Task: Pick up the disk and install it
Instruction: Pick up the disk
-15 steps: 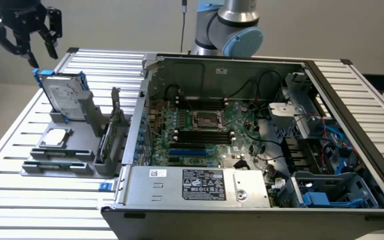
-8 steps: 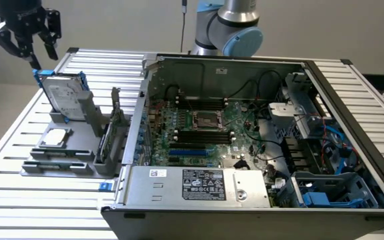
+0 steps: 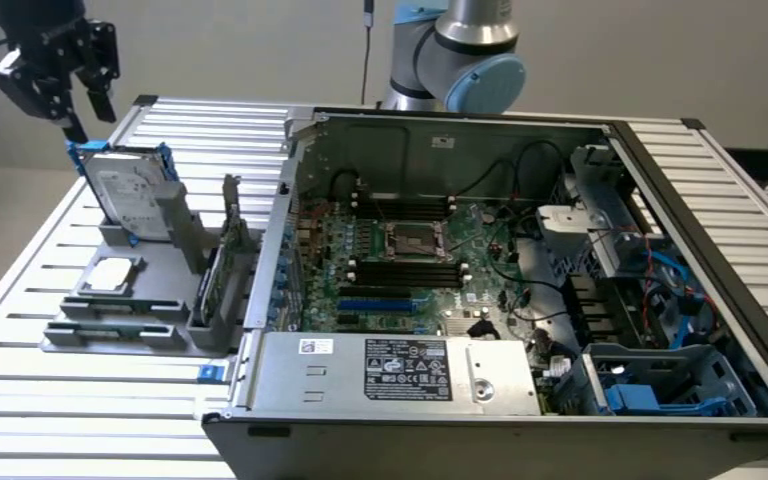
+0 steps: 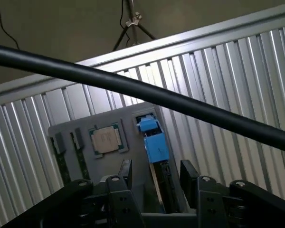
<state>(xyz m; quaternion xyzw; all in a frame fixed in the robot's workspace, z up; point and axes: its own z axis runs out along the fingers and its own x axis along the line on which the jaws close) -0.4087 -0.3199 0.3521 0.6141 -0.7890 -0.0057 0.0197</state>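
Disk point(image 3: 131, 195) stands on edge in the grey holder point(image 3: 144, 335) on the desk point(image 3: 37, 400), to the exterior view's left of the open PC case point(image 3: 357, 385). Blue carrier frames it, label face showing.

Gripper point(image 3: 87, 115) hangs in the air above the disk's top edge, clear of it. No contact. Fingers point(image 4: 126, 172) spread wide with nothing between them. In the wrist view they straddle the line of the disk point(image 4: 154, 142), whose blue top sits below and between them, well short of the pads.

Chip point(image 3: 115, 272) lies flat in its recess just in front of the disk. Circuit card point(image 3: 233, 240) stands upright in its slot on the case side of the holder. Neither is touched.

A black cable point(image 4: 142, 95) crosses the wrist view.

Progress, as I judge it: early. The gripper is lined up over the disk, no more. Grasp not made, disk not lifted, nothing carried to the case. Pick-up and install are both left.
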